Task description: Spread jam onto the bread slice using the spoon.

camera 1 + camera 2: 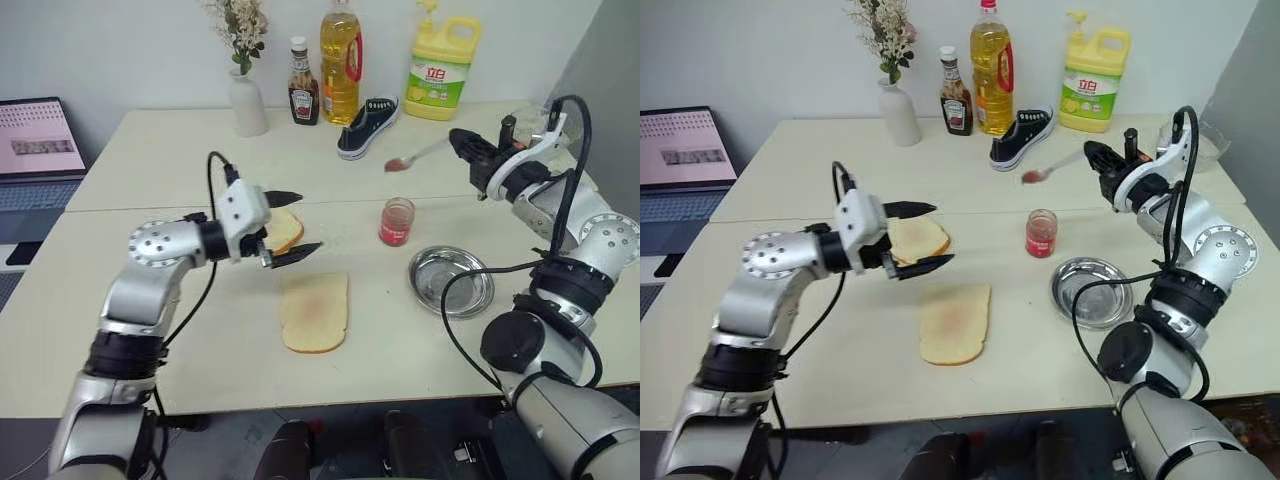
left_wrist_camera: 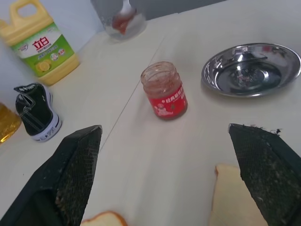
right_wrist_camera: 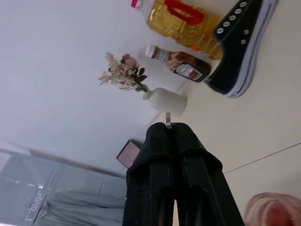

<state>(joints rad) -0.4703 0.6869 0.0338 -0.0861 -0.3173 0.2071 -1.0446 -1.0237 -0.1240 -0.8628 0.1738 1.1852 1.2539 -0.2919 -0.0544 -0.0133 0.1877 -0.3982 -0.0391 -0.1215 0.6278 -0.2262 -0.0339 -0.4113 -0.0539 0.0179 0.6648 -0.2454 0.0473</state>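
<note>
Two bread pieces on the cream bench point(image 1: 150, 160) in the left eye view: the pale, longer rectangular white-bread slice with a pinkish-stained centre point(image 1: 315, 311), lying flat left of and nearer than the small clear glass jar of red jam with a red label point(image 1: 396, 221), and a squarer slice with golden-brown crust point(image 1: 283, 230) further left of the jar. Left gripper point(image 1: 290, 226) spread wide and empty, hovering over the squarer slice, left of the jar. Round steel dish point(image 1: 451, 281) just right of the jar and nearer. Right gripper point(image 1: 462, 142) raised beyond and right of the jar, pressed together on the slim handle of the small shiny silver spoon point(image 1: 414, 157), bowl red-smeared and pointing left, in the air behind the jar. Far behind the jar: black-and-white sneaker point(image 1: 366, 125), amber oil bottle point(image 1: 341, 62), dark ketchup bottle point(image 1: 303, 84), white vase of dried flowers point(image 1: 246, 100), yellow detergent jug point(image 1: 441, 68).

Same layout in the right eye view.

Through the left wrist view, both black fingers point(image 2: 77, 169) apart, the jar between them and further off, its lid off; the dish beside it, the sneaker and jug beyond, corners of both bread pieces just past the fingers.

Through the right wrist view, fingers point(image 3: 160, 155) closed together, a sliver of metal handle at their tips, the jar rim blurred at one corner.
</note>
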